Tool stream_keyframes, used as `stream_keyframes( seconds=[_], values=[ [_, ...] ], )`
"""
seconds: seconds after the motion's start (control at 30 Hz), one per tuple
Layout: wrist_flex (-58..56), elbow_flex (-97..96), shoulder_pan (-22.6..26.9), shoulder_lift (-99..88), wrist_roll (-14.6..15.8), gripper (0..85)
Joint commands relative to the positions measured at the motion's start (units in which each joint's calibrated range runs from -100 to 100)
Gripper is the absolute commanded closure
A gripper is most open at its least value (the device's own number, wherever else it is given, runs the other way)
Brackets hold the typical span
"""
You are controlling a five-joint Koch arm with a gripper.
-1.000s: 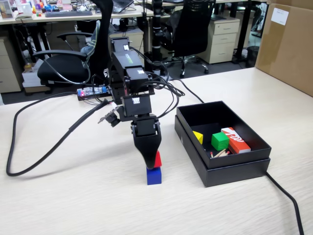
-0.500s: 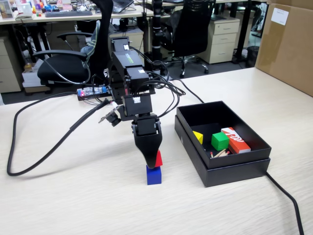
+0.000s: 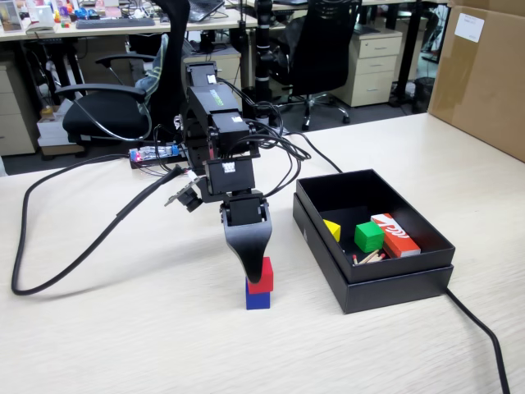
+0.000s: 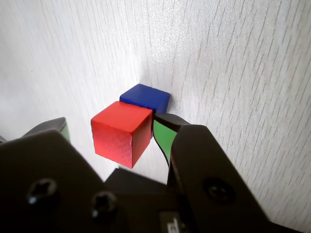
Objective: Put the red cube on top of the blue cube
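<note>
light: bright, even | shadows: soft | wrist view: fingers [image 4: 165, 138] blurred | fixed view: sharp

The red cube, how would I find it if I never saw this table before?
Start at the black arm in the middle of the pale wooden table. Follow it down to its jaws: the red cube sits there on top of the blue cube. Unlike the longer red-and-white box in the black tray, it is small, plain and stacked.

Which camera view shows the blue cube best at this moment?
The fixed view: the blue cube shows its front faces under the red cube, on the table. In the wrist view the red cube hides most of it; only its top corner shows.
</note>
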Motion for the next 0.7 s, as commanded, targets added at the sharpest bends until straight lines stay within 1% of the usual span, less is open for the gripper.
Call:
stream_keyframes(
  seconds=[0.0, 0.17, 0.37, 0.67],
  values=[
    [0.62, 1.72, 0.05, -3.84, -0.49, 45.1],
    [0.62, -2.54, 0.15, -7.86, -1.32, 36.6],
    [0.71, -12.06, 1.17, -19.45, -2.78, 36.0],
    [1.92, -23.3, 2.3, -37.35, -2.98, 36.3]
  ],
)
